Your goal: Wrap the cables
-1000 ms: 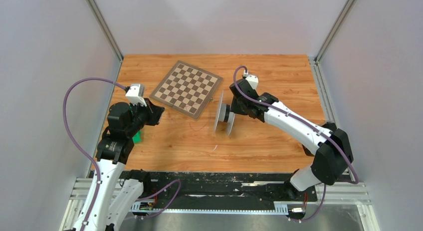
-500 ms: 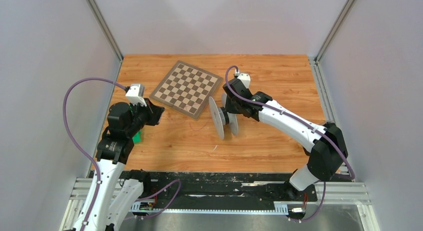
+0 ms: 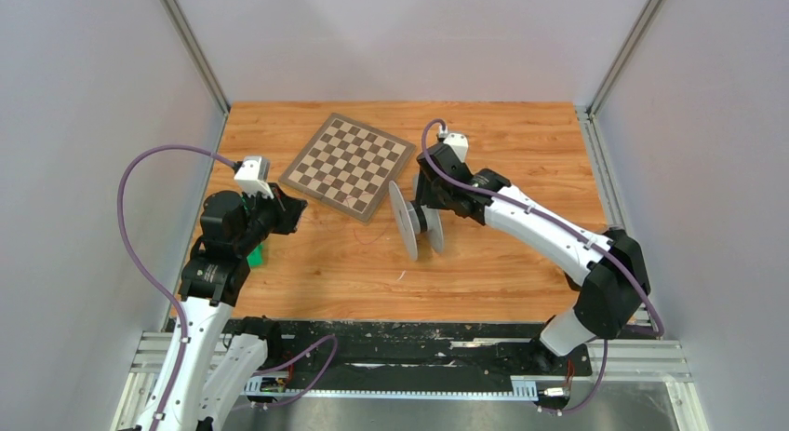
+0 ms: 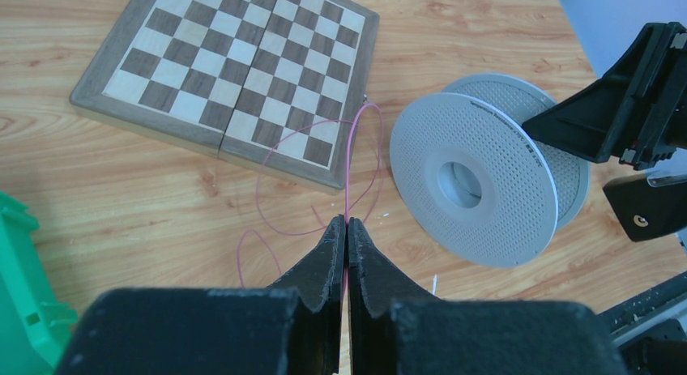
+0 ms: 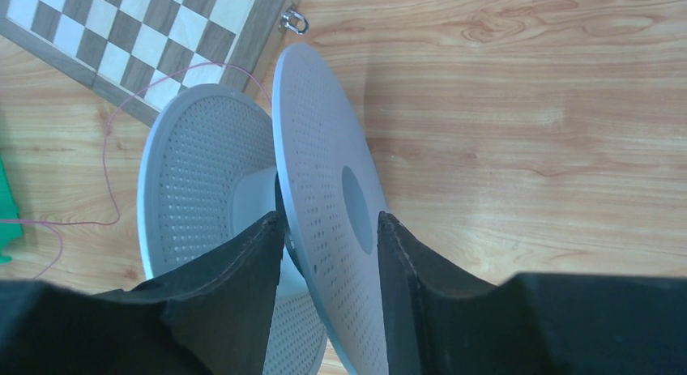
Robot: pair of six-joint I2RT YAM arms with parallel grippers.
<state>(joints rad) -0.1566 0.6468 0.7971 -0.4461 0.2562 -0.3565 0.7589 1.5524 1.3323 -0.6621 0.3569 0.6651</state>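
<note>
Cable (image 4: 347,176) is pinched by closed left end effector (image 4: 347,229), spool flange (image 5: 320,164) stands inside parted right end effector (image 5: 328,223)

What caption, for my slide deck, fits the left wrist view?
Left gripper shut on thin pink cable; chessboard behind, grey spool at right.

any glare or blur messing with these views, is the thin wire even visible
Left wrist: sharp, pink wire clear, the fingers slightly soft. Right wrist: sheen on the table beside the spool. Top external: even light, wire barely shows.
</note>
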